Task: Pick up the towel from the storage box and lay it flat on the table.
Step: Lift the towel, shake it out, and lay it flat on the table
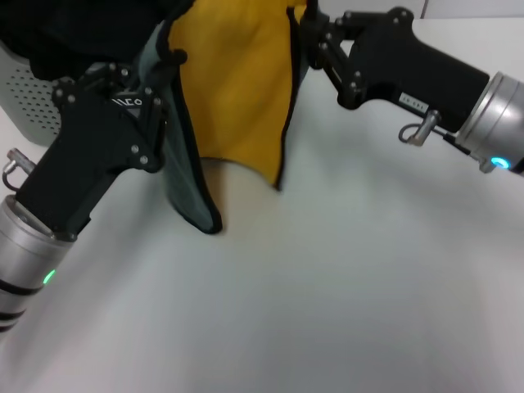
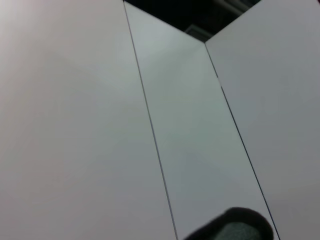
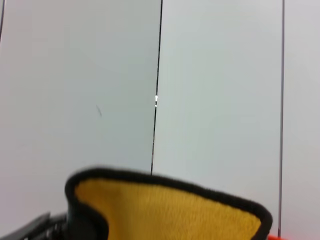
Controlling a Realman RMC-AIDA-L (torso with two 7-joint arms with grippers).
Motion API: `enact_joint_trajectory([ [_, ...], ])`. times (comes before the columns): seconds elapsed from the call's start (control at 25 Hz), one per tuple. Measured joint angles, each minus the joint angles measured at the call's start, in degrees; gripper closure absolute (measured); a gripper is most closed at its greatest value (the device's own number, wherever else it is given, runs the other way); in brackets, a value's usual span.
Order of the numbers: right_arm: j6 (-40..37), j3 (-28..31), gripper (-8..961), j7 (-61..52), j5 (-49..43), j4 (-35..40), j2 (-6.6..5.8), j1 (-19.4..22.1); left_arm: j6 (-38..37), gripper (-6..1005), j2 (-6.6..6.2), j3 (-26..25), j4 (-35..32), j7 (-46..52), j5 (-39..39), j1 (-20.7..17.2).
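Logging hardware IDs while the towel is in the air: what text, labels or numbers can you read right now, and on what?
Left gripper, white lettering on its black body by the towel: too blurred to read.
Right gripper, small white print on its black housing: too small to read.
Storage box, table: no text visible.

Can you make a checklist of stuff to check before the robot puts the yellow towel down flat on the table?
1. Towel out of the storage box: ok, it hangs above the table.
2. Left gripper holding one edge: ok.
3. Right gripper holding the other edge: ok.
4. Towel spread out: not ok, it sags and folds, grey-green side curled in.
5. Bottom edge touching the table: cannot tell.
6. Bare table under the towel: ok.
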State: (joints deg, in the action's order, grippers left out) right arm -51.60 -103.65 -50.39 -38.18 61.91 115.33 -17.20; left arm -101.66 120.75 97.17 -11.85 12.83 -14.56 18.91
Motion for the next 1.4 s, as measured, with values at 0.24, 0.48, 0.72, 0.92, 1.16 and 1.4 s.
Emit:
enact_joint_trajectory([
  [0.24,0.04,2.47,949,-0.05,-2.52,4.55,-0.07,0.44,0.97,918,0.05,0.51,3.56,0.37,0.0,0.57],
  [0.48,-0.13,4.91,949,-0.07,-5.53,8.33,0.07,-0.1,2.12,903,0.03,4.14,4.09,3.43,-0.01,0.6],
  [0.72,-0.24,6.26,949,0.29,-6.02,10.37,0.12,-1.71,7.4,843,0.0,7.21,3.38,10.49,0.4,0.6],
  [0.92,0.34,7.72,950,0.07,-8.98,12.53,0.16,-2.21,5.33,730,-0.08,7.27,1.87,17.26,0.44,0.47],
  [1.16,1.73,7.67,950,0.04,-10.4,12.62,0.29,-2.77,1.17,500,-0.41,6.88,1.57,21.55,0.68,0.09],
  [1.4,3.03,7.71,949,0.22,-10.88,12.54,0.37,-3.38,1.17,430,-0.65,6.2,2.53,23.92,0.7,0.02],
])
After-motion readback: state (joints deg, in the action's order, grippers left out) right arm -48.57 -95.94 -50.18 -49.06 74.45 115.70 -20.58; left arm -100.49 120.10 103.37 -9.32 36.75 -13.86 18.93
